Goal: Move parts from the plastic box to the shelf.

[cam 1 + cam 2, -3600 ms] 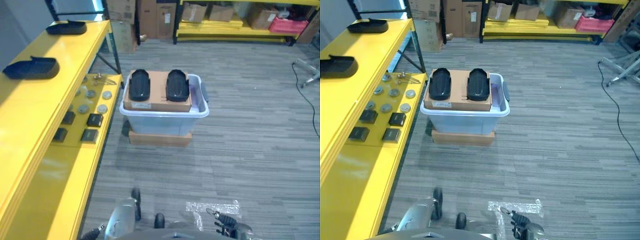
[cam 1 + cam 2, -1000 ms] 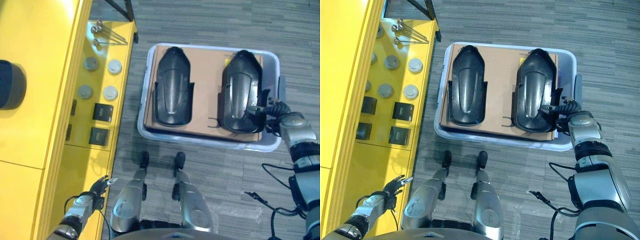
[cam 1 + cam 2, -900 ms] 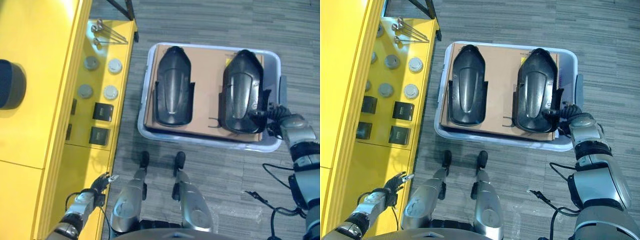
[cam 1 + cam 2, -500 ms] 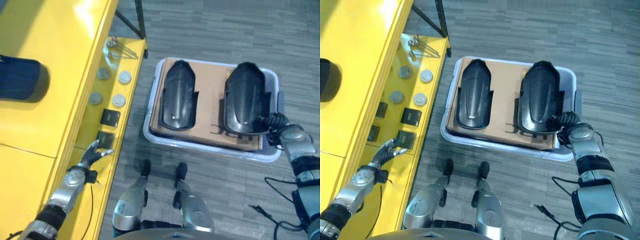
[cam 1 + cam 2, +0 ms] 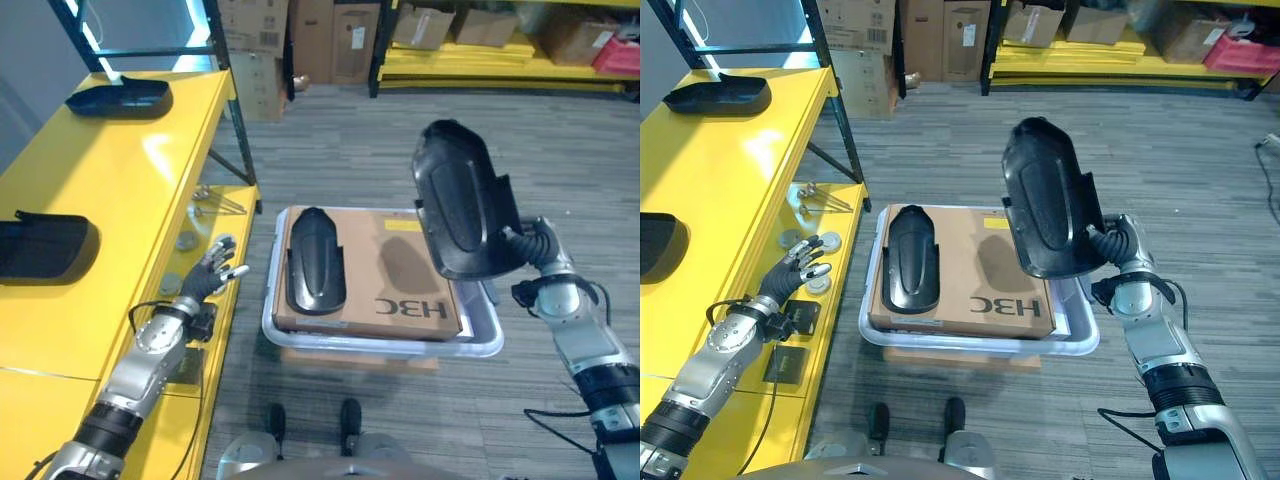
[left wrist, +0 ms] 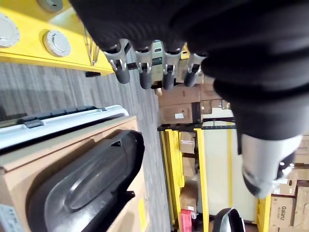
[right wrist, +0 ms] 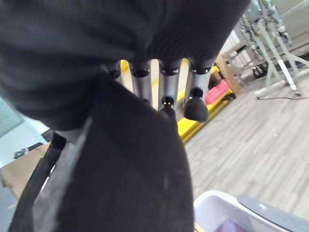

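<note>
- Right eye view: the black part (image 5: 1045,198) is held up in the air, tilted, above the right side of the plastic box (image 5: 1078,322), gripped at its lower edge by the right hand (image 5: 1110,248).
- Right wrist view confirms the right hand's fingers (image 7: 166,104) curled over the edge of the part, clamped on it.
- Risk: the grip sits at one end of a long shell, so the free end could swing or slip from the hold during the carry to the shelf (image 5: 715,190).
- A second part (image 5: 912,257) lies on the cardboard box sitting in the plastic box, directly on the likely path; a low carry could knock it.
- Left hand (image 5: 792,270) hovers beside the shelf's lower level with fingers spread, holding nothing; it is near the small round pieces (image 5: 828,242) and could disturb them.
- Two black parts (image 5: 720,95) already rest on the top level, leaving bare surface between them; a careless placement could strike either.
</note>
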Controlling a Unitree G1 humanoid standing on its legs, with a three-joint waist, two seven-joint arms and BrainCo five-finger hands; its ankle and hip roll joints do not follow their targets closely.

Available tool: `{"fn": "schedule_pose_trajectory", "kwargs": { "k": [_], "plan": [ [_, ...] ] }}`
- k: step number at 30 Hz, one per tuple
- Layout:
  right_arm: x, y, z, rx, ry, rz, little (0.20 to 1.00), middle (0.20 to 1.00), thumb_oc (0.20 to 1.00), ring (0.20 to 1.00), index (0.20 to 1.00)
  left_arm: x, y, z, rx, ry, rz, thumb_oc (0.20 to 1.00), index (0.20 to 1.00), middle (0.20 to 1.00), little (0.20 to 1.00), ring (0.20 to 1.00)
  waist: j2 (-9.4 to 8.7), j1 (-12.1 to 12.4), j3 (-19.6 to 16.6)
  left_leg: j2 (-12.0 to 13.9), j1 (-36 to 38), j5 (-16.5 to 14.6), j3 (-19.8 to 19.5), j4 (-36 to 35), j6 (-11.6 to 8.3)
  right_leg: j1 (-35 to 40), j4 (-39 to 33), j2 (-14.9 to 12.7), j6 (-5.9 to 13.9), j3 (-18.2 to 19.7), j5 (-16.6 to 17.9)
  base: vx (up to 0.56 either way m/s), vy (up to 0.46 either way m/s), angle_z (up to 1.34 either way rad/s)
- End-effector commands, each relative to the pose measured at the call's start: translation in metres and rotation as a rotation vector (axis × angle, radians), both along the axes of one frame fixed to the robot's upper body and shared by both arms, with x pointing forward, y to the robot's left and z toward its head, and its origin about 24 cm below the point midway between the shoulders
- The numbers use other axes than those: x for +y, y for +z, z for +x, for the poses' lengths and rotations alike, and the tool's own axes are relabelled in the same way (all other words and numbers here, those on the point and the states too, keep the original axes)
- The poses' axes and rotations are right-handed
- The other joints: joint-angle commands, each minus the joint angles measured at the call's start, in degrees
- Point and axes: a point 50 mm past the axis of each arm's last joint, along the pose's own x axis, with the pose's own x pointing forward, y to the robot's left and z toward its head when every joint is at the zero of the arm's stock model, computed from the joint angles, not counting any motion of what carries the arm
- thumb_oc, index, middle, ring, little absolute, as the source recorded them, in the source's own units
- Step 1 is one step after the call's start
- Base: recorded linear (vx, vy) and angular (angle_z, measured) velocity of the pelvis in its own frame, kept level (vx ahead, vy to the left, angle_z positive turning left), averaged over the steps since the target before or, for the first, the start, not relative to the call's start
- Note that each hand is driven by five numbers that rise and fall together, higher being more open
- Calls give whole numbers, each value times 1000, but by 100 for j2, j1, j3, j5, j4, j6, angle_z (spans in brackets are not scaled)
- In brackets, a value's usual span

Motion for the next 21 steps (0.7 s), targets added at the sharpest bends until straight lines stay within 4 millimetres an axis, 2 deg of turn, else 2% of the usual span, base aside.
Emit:
{"fn": "schedule_pose_trajectory", "kwargs": {
  "k": [1,2,7,8,11,13,21],
  "plan": [
    [26,51,5,-313,139,-132,200,200,200,200,200,-8,21,7,-83,-59,-98,1000,1000,1000,1000,1000,-125,124,-256,204,102,-161,392,-45,-95,373,-23,-122,284,-211,-437,0,0,0],
    [40,64,2,-400,207,-183,200,200,200,200,200,-23,29,11,-91,-115,-164,1000,1000,1000,1000,1000,-158,65,-332,195,139,-198,419,-45,-78,389,-23,-112,296,-171,-441,0,0,0],
    [59,79,3,-469,295,-167,200,200,200,200,200,-43,34,17,-86,-147,-195,1000,1000,1000,1000,1000,-191,-17,-423,183,193,-256,472,-45,-54,407,-23,-94,307,-75,-447,9,5,-4],
    [70,84,2,-506,346,-157,200,200,200,200,200,-52,35,21,-73,-150,-225,1000,1000,1000,1000,1000,-213,-67,-474,179,235,-295,516,-45,-43,426,-23,-91,309,-53,-465,21,13,-6],
    [83,91,4,-545,398,-136,200,200,200,200,200,-60,36,25,-64,-145,-219,1000,1000,1000,1000,1000,-227,-96,-507,170,269,-321,553,-45,-25,445,-23,-79,300,-18,-481,20,15,-8],
    [102,99,3,-599,471,-109,200,200,200,200,200,-69,39,31,-69,-143,-213,1000,1000,1000,1000,1000,-237,-123,-534,156,322,-359,582,-45,9,475,-23,-72,291,10,-499,21,10,-18],
    [129,100,4,-594,605,-34,200,200,200,200,200,-90,50,38,-103,-214,-283,1000,1000,1000,1000,1000,-240,-196,-585,142,393,-429,614,-45,36,503,-23,-62,302,68,-514,19,3,-6]
  ]
}}
